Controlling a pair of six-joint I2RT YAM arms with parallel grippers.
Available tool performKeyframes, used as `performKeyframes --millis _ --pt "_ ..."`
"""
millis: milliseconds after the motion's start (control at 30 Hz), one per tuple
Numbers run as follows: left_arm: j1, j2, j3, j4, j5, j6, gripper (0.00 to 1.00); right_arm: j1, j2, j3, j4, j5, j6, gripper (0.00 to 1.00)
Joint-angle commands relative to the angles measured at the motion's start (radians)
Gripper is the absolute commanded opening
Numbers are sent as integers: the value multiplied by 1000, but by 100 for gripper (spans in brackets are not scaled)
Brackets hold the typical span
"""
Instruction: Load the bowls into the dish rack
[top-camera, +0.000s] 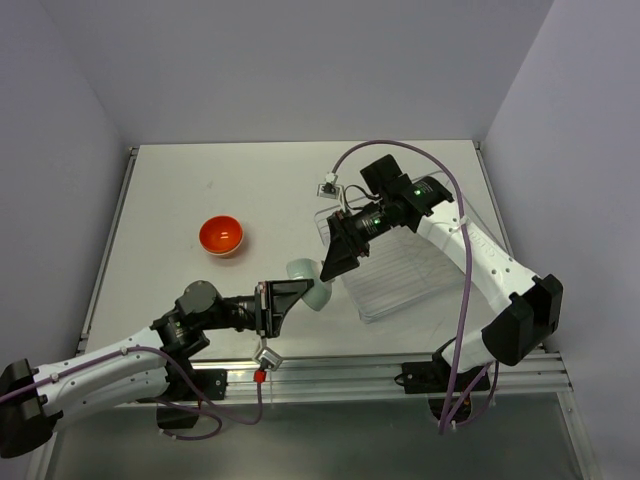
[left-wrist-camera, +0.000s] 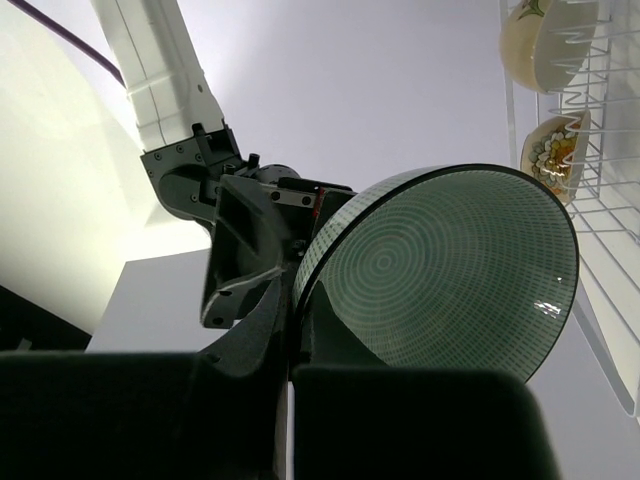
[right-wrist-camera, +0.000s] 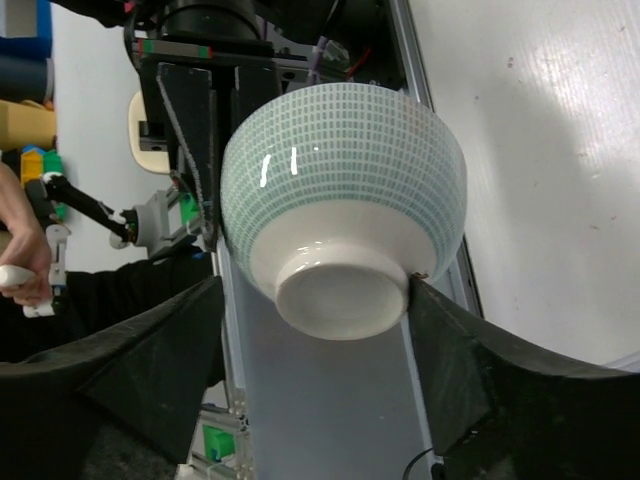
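Note:
A pale mint green bowl (top-camera: 310, 284) hangs on its side above the table, between both arms. My left gripper (top-camera: 292, 296) is shut on its rim; in the left wrist view the gripper (left-wrist-camera: 290, 340) pinches the rim of the bowl (left-wrist-camera: 450, 270). My right gripper (top-camera: 333, 268) is open, one finger on each side of the bowl's white foot (right-wrist-camera: 342, 295). The right-hand finger (right-wrist-camera: 450, 350) touches the foot; the other stands apart. An orange-red bowl (top-camera: 222, 236) sits on the table at the left. The clear dish rack (top-camera: 420, 275) lies at the right.
In the left wrist view two cream bowls (left-wrist-camera: 540, 45) (left-wrist-camera: 555, 155) stand inside the dish rack (left-wrist-camera: 605, 210). A small white camera sits on my right arm. The table's walls close in at the back and both sides.

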Motion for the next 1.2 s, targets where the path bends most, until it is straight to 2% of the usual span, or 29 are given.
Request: performKeyframes --millis 0,33,100,133,200,267,367,400,500,600,633,733,1000,1167 --pt "-7 -19 40 40 6 41 0 10 -25 -3 6 -22 -8 77" --pt "-7 -21 38 35 6 43 0 10 -25 -2 5 -22 -10 70" --pt "-7 -21 40 40 5 41 0 10 -24 -2 6 -19 -10 65" --pt "-7 -21 40 41 5 41 0 10 -24 -2 9 -20 -7 58" --pt "-7 -15 47 44 5 40 0 10 -21 -2 11 -22 -4 50" --pt "-9 -12 52 41 3 41 0 10 -19 4 11 -20 -4 47" --pt "-9 -6 57 40 0 40 0 9 -14 12 9 -19 -1 33" --pt "-9 -6 55 40 -1 38 0 9 -13 13 8 -17 -2 21" --pt "-9 -12 50 30 -10 43 1 10 -11 21 0 -5 -10 0" --pt "-9 -13 52 17 -21 43 9 9 -16 24 -1 -2 -18 0" --pt "-9 -15 52 3 -24 49 19 9 -19 24 2 0 -16 0" --pt "-9 -16 55 -3 -27 46 30 1 -24 29 2 -9 -24 0" --pt "-9 -3 66 -17 -50 43 38 -28 -33 24 -1 -31 -32 0" --pt "-9 7 70 -42 -61 49 53 -42 -34 30 -15 -34 -45 0"
